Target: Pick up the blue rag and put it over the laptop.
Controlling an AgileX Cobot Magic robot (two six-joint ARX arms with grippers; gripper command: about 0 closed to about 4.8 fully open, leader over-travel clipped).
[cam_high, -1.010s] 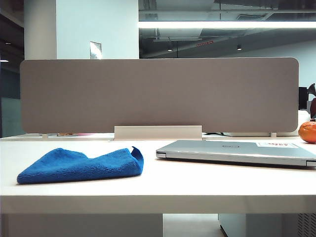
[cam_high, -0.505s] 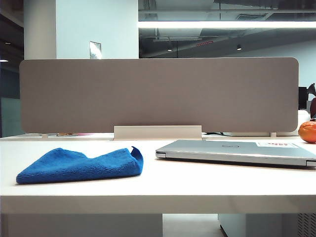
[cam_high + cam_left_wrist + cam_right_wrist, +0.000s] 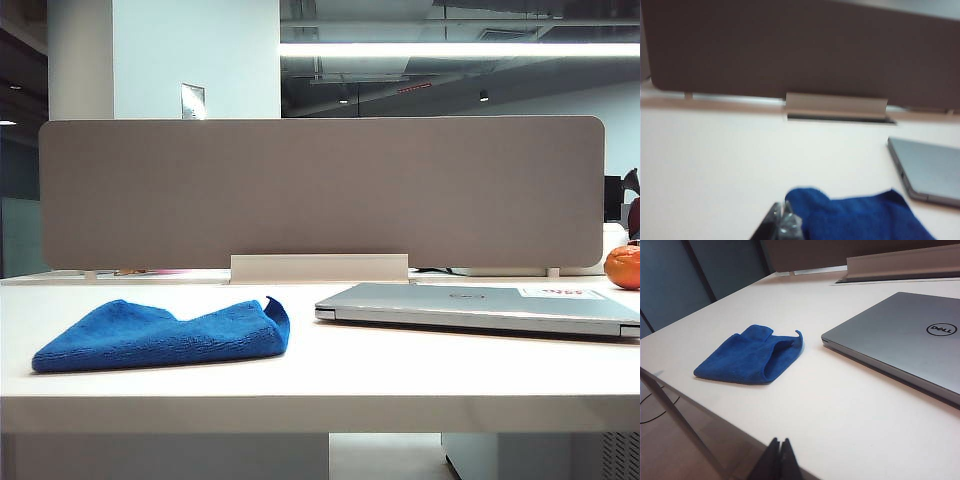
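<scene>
Left gripper and right gripper are closed, empty; blue rag lies ahead, beside the Dell-branded laptop.

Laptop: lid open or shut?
Shut. The laptop lies flat on the table with its logo-side lid facing up, no screen or keyboard showing; the blue rag lies beside it, apart.

i see a white table under everything, with a wide grey divider panel standing upright along its far edge on a pale bracket. an orange fruit sits at the far right, well off from either set of jaws.
</scene>
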